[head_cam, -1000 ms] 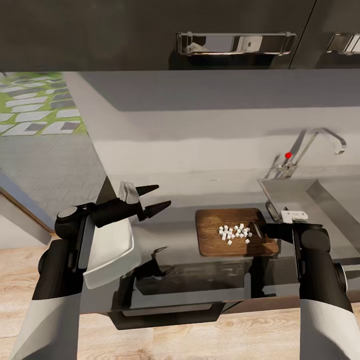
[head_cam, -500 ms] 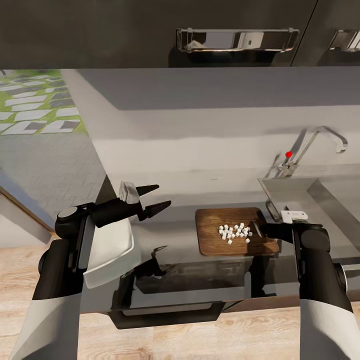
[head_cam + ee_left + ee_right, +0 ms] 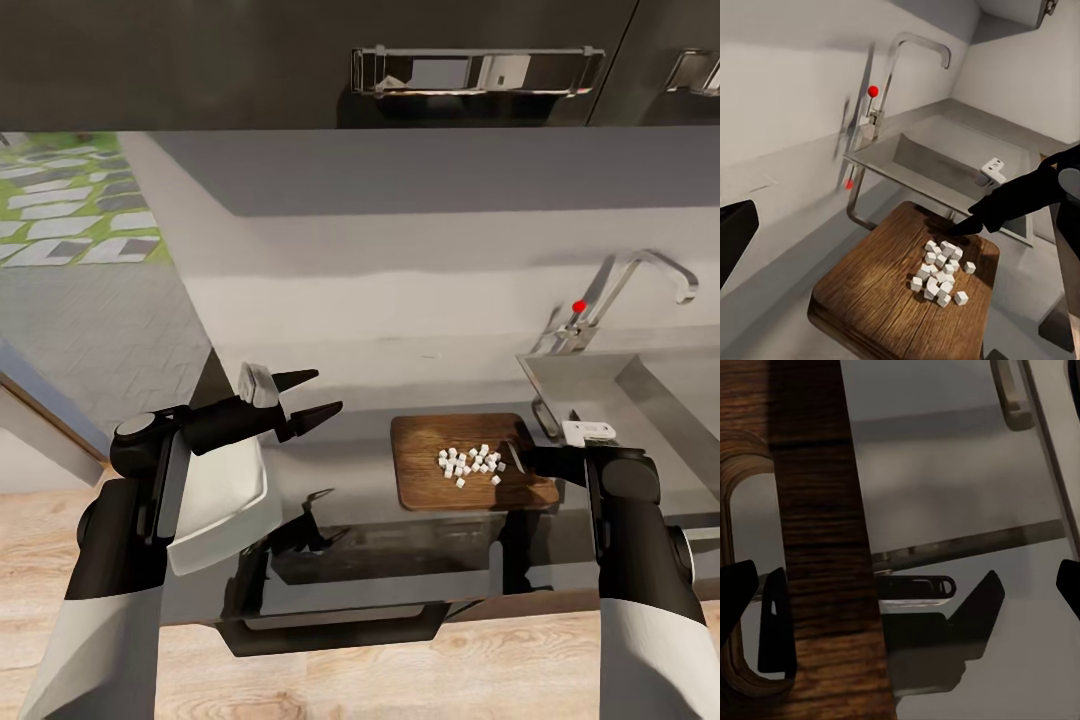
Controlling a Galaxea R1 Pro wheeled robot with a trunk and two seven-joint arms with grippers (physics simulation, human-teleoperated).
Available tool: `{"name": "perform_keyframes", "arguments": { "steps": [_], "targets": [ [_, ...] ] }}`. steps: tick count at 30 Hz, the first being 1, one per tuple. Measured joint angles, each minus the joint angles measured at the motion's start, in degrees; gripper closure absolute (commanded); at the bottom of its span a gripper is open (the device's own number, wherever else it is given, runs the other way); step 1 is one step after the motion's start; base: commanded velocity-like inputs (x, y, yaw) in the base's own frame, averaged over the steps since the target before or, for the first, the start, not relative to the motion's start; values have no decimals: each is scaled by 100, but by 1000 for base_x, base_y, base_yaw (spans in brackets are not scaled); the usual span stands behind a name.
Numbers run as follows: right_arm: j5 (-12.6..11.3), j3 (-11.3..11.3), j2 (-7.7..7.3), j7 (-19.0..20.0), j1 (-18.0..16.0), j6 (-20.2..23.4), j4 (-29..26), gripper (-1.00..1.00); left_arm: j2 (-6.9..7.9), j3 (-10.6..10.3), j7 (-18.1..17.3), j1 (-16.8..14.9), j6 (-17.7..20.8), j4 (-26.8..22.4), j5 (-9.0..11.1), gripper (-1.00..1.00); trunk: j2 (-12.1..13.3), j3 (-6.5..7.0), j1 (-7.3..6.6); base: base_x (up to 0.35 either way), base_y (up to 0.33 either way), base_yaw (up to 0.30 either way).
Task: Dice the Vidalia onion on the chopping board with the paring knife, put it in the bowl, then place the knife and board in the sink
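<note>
My left gripper (image 3: 318,394) hangs spread and empty above the countertop (image 3: 340,470), bowl (image 3: 222,495) beneath its arm. Diced onion (image 3: 470,464) sits piled on the chopping board (image 3: 425,470), at 3 o'clock of the bowl. My right gripper (image 3: 520,458) rests at the board's sink-side edge; grip unclear. Sink (image 3: 600,385) at 3 o'clock of the board.
</note>
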Motion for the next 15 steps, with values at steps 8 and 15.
{"name": "perform_keyframes", "arguments": {
  "steps": [8,15],
  "targets": [
    [0,-4,0,0,0,0,1,-100,0,0,0,0,0,0,0,-100,0,-1,0,0,0,0],
    [0,0,0,0,0,0,1,-100,0,0,-1,0,0,0,0,-100,0,-22,0,0,0,0]
  ]
}}
